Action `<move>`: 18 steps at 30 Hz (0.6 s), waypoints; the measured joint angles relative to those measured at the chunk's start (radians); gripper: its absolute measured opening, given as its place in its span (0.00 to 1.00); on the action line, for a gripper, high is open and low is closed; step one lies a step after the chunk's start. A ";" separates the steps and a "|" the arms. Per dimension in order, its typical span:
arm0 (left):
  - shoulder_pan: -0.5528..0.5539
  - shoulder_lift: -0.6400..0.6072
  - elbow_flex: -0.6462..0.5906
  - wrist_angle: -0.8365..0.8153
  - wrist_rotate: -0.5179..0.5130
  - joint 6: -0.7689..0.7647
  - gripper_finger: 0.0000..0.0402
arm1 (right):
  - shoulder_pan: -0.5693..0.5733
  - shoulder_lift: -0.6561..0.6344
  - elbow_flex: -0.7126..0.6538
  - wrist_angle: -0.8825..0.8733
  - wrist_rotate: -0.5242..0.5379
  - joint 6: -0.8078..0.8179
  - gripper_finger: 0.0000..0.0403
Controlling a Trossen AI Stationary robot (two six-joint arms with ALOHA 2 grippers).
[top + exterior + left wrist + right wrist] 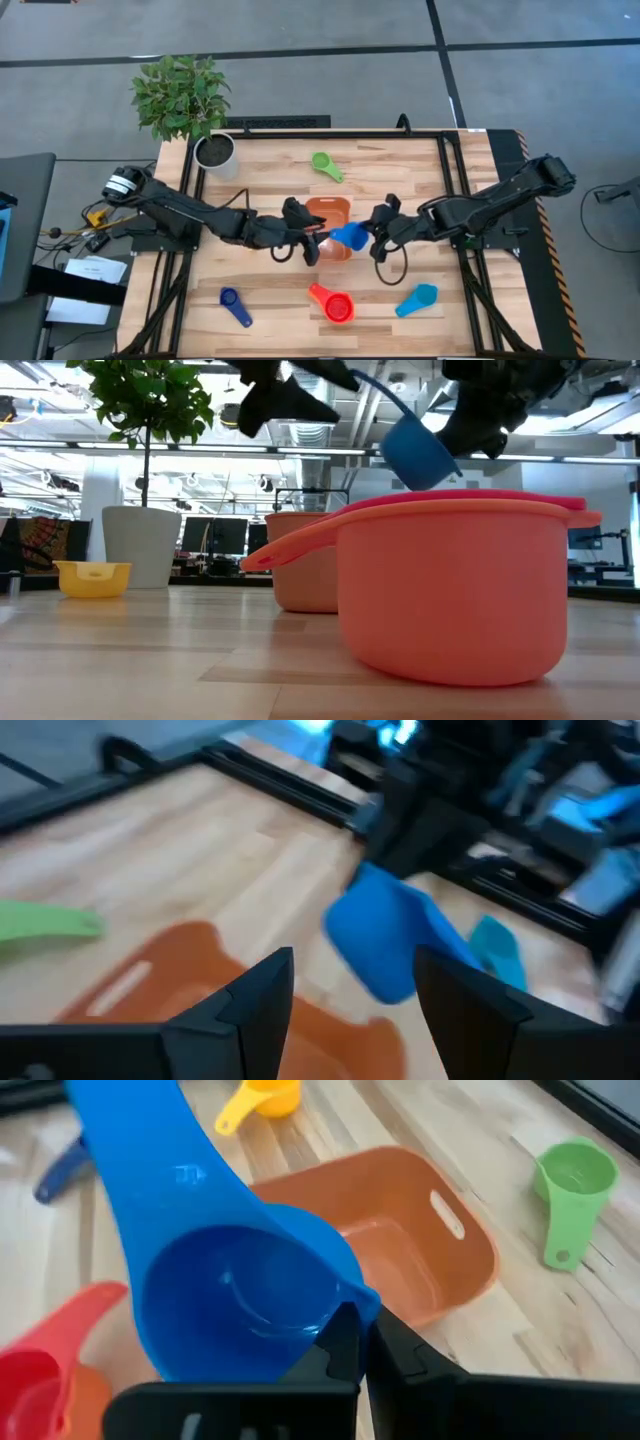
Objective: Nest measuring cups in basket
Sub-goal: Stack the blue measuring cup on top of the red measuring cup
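My right gripper (pixel 373 238) is shut on a darker blue measuring cup (pixel 350 236) and holds it in the air over the near right corner of the orange basket (pixel 330 214). My left gripper (pixel 312 243) is open just left of the cup; in its wrist view the blue cup (pixel 385 935) lies beyond the open fingers (pixel 260 1000). The green cup (pixel 325 165) lies at the far side. The red cup (pixel 335 303) sits in an orange cup (pixel 450 590). The other dark blue cup (pixel 235 305) and the light blue cup (pixel 415 298) lie near. The yellow cup (pixel 265 1100) sits beside the basket. My right gripper pinches the blue cup's rim (pixel 345 1302) on the side opposite the handle, one finger inside the bowl and one outside. It comes from the table's right. The cup is lifted clear, its mouth up, and its handle (pixel 150 1150) points away toward my left gripper.
A white plant pot (pixel 215 153) stands at the far left corner. The black frame rails (pixel 445 170) run along the table's sides. Bare wood lies between the near cups and along the far side, to the right of the green cup.
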 joint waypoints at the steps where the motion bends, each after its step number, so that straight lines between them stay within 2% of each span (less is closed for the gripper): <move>1: 0.007 0.000 0.005 0.000 0.051 -0.011 0.49 | 0.000 -0.001 0.000 -0.004 0.000 -0.011 0.03; 6: 0.049 0.000 0.016 0.001 0.311 -0.082 0.49 | 0.002 -0.013 0.000 -0.003 0.027 -0.047 0.02; 9: 0.069 0.000 0.018 0.007 0.388 -0.105 0.49 | -0.001 -0.024 -0.001 -0.016 0.067 -0.069 0.04; 13: 0.096 0.000 0.018 0.006 0.395 -0.115 0.49 | 0.000 -0.039 0.000 -0.033 0.087 -0.078 0.03; 18: 0.122 0.000 0.018 0.003 0.339 -0.121 0.49 | 0.003 -0.041 0.000 -0.030 0.080 -0.100 0.02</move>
